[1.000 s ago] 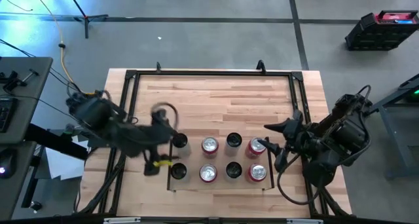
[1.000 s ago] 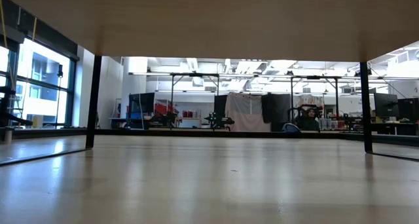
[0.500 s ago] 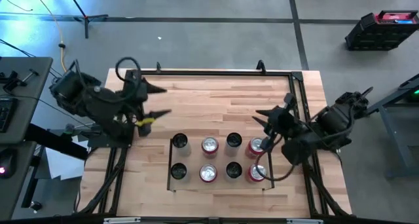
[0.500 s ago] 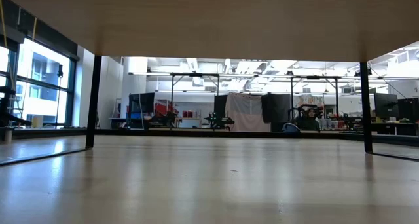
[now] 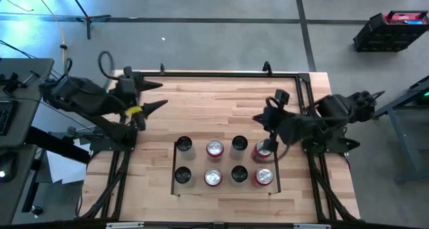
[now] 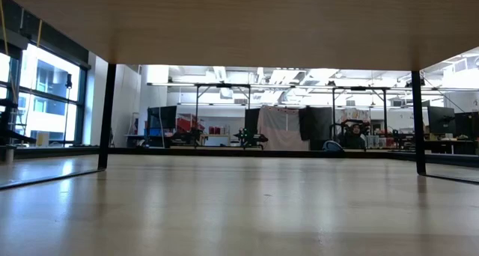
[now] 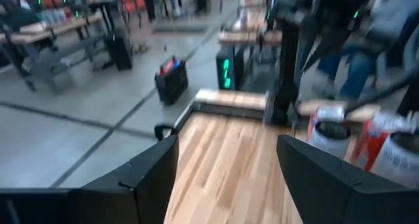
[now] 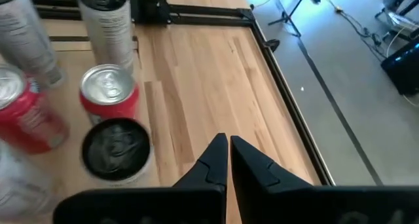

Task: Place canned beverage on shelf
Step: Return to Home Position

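Several cans stand upright on their bases in two rows on the pale-wood shelf (image 5: 226, 161), some with red walls (image 5: 262, 149), others dark-topped (image 5: 239, 144). My left gripper (image 5: 164, 94) hangs open over the table's far left part, clear of the shelf and with nothing between its fingers (image 7: 226, 175). My right gripper (image 5: 255, 118) is shut and empty, just beyond the shelf's far right corner. In the right wrist view it (image 8: 228, 145) points over bare table beside a red can (image 8: 108, 86) and a dark-topped can (image 8: 118, 145).
A black tube frame (image 5: 214, 73) runs round the plank tabletop. Bare wood lies between the shelf and the far edge. A black crate (image 5: 392, 28) sits on the floor at the far right, and a desk (image 5: 17, 102) stands left of the table.
My left gripper has drawn back from the shelf's left side toward the table's far left corner. My right gripper has left the red can at the shelf's far right, gone toward the far edge and shut empty. The cans have kept their places.
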You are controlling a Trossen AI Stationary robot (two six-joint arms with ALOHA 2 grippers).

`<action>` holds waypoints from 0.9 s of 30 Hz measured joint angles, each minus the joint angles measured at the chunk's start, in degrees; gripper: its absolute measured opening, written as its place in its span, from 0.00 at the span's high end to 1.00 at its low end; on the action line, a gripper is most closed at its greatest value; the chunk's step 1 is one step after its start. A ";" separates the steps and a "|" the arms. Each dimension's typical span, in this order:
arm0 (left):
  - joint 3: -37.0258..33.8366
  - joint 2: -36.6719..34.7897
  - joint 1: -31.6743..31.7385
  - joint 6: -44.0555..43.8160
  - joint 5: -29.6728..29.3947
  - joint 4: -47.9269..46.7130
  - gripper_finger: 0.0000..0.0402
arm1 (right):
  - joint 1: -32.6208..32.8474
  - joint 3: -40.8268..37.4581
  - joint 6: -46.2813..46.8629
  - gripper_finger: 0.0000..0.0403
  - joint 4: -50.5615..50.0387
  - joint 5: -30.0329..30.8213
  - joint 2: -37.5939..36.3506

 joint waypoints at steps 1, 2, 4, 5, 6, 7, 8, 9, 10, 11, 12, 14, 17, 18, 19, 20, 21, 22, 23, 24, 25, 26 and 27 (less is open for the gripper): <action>-2.88 -2.13 0.38 1.21 0.52 3.67 0.39 | -1.03 0.00 -0.78 0.99 0.33 -1.10 -0.15; -5.95 -4.29 0.79 2.33 1.11 7.29 0.40 | -2.21 0.00 -1.87 1.00 0.93 -2.28 -0.27; -12.10 -8.46 1.89 5.03 3.33 14.25 0.42 | -4.00 0.00 -4.51 1.00 2.77 -4.54 -0.67; -15.22 -10.40 2.52 6.43 4.52 17.47 0.42 | -4.64 0.00 -5.65 1.00 3.84 -5.50 -0.89; -17.94 -12.09 3.17 7.58 5.52 20.25 0.43 | -5.18 0.00 -6.90 1.00 5.01 -6.49 -1.19; -20.52 -13.80 3.90 8.60 6.44 22.47 0.44 | -5.60 0.00 -8.12 1.00 6.00 -7.31 -1.46; -22.85 -15.41 4.56 9.25 7.02 23.71 0.45 | -5.80 0.00 -9.33 1.00 6.97 -7.75 -1.71; -24.87 -16.91 5.25 9.70 7.67 24.62 0.45 | -5.82 0.00 -10.41 1.00 7.92 -7.83 -2.02; -26.54 -18.40 5.90 10.04 8.71 25.47 0.46 | -5.82 0.00 -11.17 1.00 8.73 -7.87 -2.25; -28.15 -19.85 6.53 10.34 9.93 25.89 0.46 | -5.82 0.00 -12.04 1.00 9.44 -8.06 -2.56; -29.65 -21.30 7.11 10.63 11.07 26.45 0.46 | -5.82 0.00 -12.73 1.00 9.98 -8.89 -2.86; -32.38 -23.85 8.04 10.68 12.93 27.94 0.47 | -6.13 0.00 -13.93 1.00 10.60 -10.69 -3.33; -37.13 -27.89 8.71 11.22 14.43 31.15 0.47 | -6.99 0.00 -15.82 1.00 11.70 -13.16 -3.52; -39.00 -29.21 8.88 11.70 14.85 33.07 0.47 | -7.31 0.00 -16.73 1.00 11.81 -14.36 -3.58; -41.12 -30.52 8.97 12.42 15.37 35.48 0.47 | -7.83 0.00 -17.44 1.00 12.49 -15.68 -3.68; -43.26 -31.68 8.97 13.44 16.09 37.77 0.47 | -8.42 0.00 -18.34 1.00 13.47 -16.89 -3.77; -45.47 -32.76 8.97 14.46 16.98 39.84 0.47 | -8.92 0.00 -19.19 1.00 14.21 -18.20 -3.80; -47.66 -33.70 8.97 15.42 17.66 41.80 0.47 | -9.47 0.00 -19.92 1.00 14.79 -19.74 -3.80; -49.68 -34.69 8.97 16.08 18.30 43.59 0.47 | -10.00 0.00 -20.78 1.00 15.36 -21.10 -3.78; -51.43 -35.61 8.97 16.41 18.48 45.09 0.47 | -10.55 -0.06 -21.47 1.00 16.18 -22.35 -3.76; -53.25 -36.59 8.97 16.74 18.47 46.41 0.47 | -11.02 -0.78 -22.43 1.00 17.90 -23.47 -3.83; -54.75 -37.48 9.06 16.96 18.48 46.99 0.47 | -11.64 -2.15 -23.57 1.00 19.99 -24.70 -4.26; -56.22 -38.38 9.27 17.17 18.46 47.68 0.47 | -12.26 -4.30 -24.64 1.00 21.98 -26.01 -4.94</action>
